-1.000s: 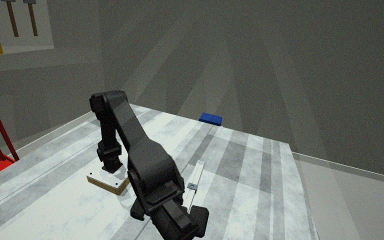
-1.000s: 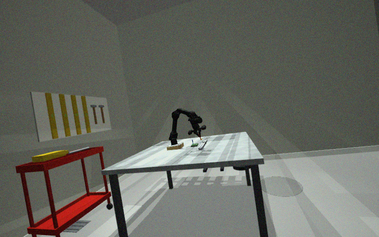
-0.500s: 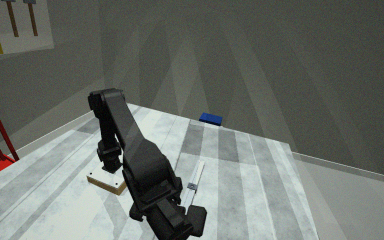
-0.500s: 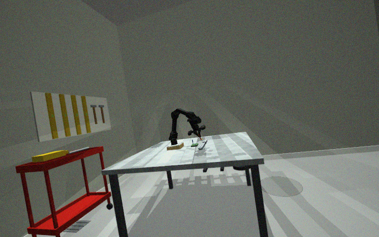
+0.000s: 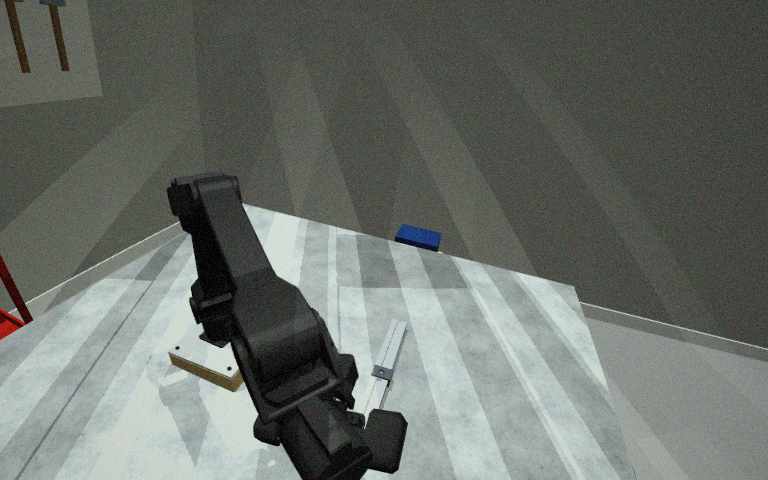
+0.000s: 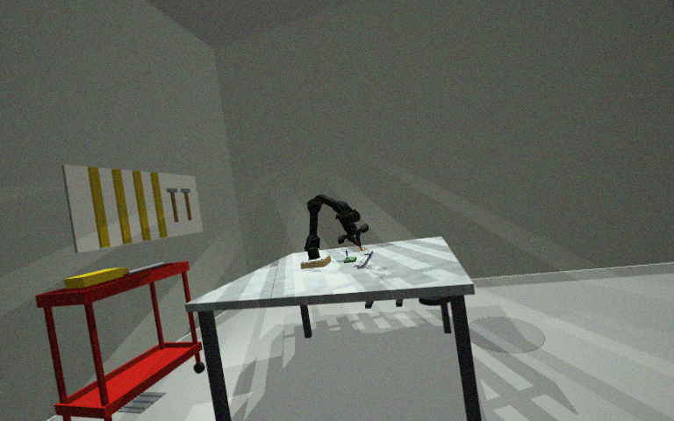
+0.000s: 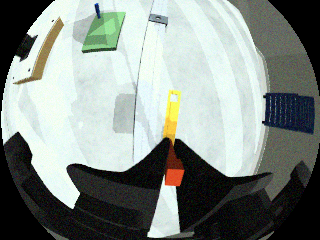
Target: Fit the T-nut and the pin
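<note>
Arm arched forward, wrist angled downward, hand (image 6: 362, 247) (image 7: 171, 143) closed on the orange handle.

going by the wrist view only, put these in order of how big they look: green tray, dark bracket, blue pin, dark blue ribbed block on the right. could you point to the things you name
1. dark blue ribbed block (image 7: 289, 113)
2. flat green tray (image 7: 104, 32)
3. unsure: small dark bracket (image 7: 164, 21) and thin blue pin (image 7: 97, 10) both look tiny; bracket probably larger

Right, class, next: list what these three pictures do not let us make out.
- Pin's lower end: sunk in the green tray, wrist view.
- Tray: hidden behind the arm, top view.
- Rail's near end: behind the black jaws, wrist view.
- Bracket hole's inside: too small, wrist view.
</note>
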